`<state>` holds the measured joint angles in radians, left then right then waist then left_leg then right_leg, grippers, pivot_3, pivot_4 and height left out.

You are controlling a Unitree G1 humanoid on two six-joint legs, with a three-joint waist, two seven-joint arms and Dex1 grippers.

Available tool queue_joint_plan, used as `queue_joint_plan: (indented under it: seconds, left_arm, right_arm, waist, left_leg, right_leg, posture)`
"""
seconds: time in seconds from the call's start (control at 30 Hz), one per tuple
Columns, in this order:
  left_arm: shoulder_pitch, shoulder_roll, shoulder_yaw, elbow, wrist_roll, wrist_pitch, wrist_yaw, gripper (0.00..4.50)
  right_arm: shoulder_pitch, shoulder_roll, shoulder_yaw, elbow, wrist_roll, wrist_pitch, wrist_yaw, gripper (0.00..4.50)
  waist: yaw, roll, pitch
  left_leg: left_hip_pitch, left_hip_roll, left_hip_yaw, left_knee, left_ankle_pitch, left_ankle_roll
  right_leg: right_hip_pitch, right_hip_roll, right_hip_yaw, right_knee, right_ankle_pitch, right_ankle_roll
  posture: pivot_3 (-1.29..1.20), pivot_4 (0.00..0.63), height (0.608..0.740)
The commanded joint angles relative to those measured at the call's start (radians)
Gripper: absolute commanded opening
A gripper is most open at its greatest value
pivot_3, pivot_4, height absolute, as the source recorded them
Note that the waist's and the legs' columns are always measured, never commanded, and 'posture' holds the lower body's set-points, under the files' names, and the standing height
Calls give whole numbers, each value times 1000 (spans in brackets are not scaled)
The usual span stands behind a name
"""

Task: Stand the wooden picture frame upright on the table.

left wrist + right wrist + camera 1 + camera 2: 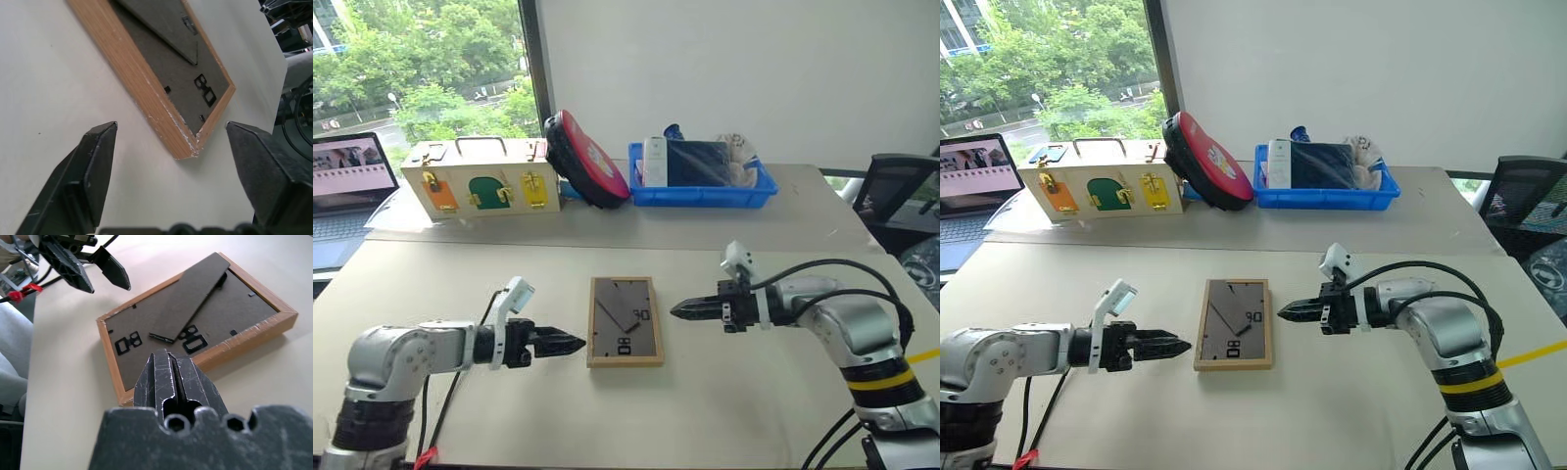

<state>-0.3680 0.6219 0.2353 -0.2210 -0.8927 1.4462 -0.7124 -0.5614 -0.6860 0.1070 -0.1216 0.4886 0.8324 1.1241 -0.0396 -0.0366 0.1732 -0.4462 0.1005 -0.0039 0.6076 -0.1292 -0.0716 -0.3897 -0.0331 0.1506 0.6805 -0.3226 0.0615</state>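
Left end effector (576, 343) spread, right end effector (679, 310) clenched empty, flanking back-up wooden picture frame (625, 321), long axis front-to-back on table (754, 401).

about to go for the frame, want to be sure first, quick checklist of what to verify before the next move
1. Wooden picture frame within reach, between both grippers: ok.
2. Frame upright: not ok, it lies flat on the table, dark back up.
3. Fold-out stand accessible on top: ok; how far it is folded out: cannot tell.
4. Left gripper open and aimed at the frame's corner: ok, not touching.
5. Right gripper ready to grasp: not ok, fingers shut, holding nothing.
6. Room around the frame: ok, latch box and blue bin stand far back.
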Motion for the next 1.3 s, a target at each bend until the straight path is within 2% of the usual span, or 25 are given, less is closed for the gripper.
queue_joint_plan:
  seconds: [0.03, 0.13, 0.27, 0.57, 0.7, 0.87, 1.17, 1.3]
  left_arm:
    - [-89, -111, 103, 49, -63, 124, 91, 4470]
    - [-91, -137, 63, 24, -18, 111, 143, 4470]
    - [-77, -77, -77, -9, 62, 113, 200, 4470]
    - [-92, -9, -189, 15, 27, 168, 224, 4470]
    - [-121, 20, -144, 53, -10, 168, 231, 4470]
    - [-174, 22, -68, 130, -124, 168, 253, 4470]
    - [-128, 35, -89, 107, -245, 168, 365, 4470]
    - [-136, -5, -100, 106, -276, 168, 412, 4470]
  right_arm:
    - [-22, 14, -1, 37, -34, -55, -38, 0]
    - [-34, 23, 22, 87, -80, -101, -53, 0]
    - [-56, 45, 46, 161, -132, -180, -66, 0]
    - [-56, 81, 114, 302, -254, -374, -44, 0]
    - [-53, 92, 116, 336, -275, -417, -37, 0]
    - [-53, 97, 113, 365, -294, -447, -30, 0]
    - [-56, 95, 125, 331, -311, -471, 14, 0]
    - [-43, 81, 148, 231, -300, -430, 55, 0]
  waist:
    - [1, 0, 0]
    - [-3, 0, 0]
    - [-6, 0, 0]
    - [-4, 4, -5]
    - [1, 4, -5]
    - [-3, 4, -5]
    - [-4, 4, -4]
    - [-3, 4, -4]
  left_leg:
    - [0, 0, 0, 0, 0, 0]
    - [0, 0, -1, 1, 0, 0]
    - [1, 0, -1, 0, 0, 0]
    - [5, -1, -1, 0, 0, 0]
    - [4, -1, -1, 0, 0, -1]
    - [3, -2, -1, -1, 0, -1]
    - [2, -2, -1, -1, 0, -1]
    - [2, -2, -1, -1, 0, -1]
  right_leg:
    - [0, 0, 0, 0, 0, 0]
    - [1, 0, 0, 0, 0, 0]
    - [1, 0, 0, 0, 0, 0]
    - [5, 0, 0, 0, 0, 0]
    - [4, 0, -1, 0, 0, 0]
    - [3, -1, 0, 0, 0, 0]
    - [2, -1, 0, 0, 0, 0]
    - [2, -1, 0, 0, 0, 0]
  posture:
    - [0, 150, 717]
    - [0, 150, 717]
    - [0, 150, 717]
    - [0, 150, 717]
    - [0, 150, 717]
    - [0, 150, 717]
    - [0, 150, 717]
    - [0, 150, 717]
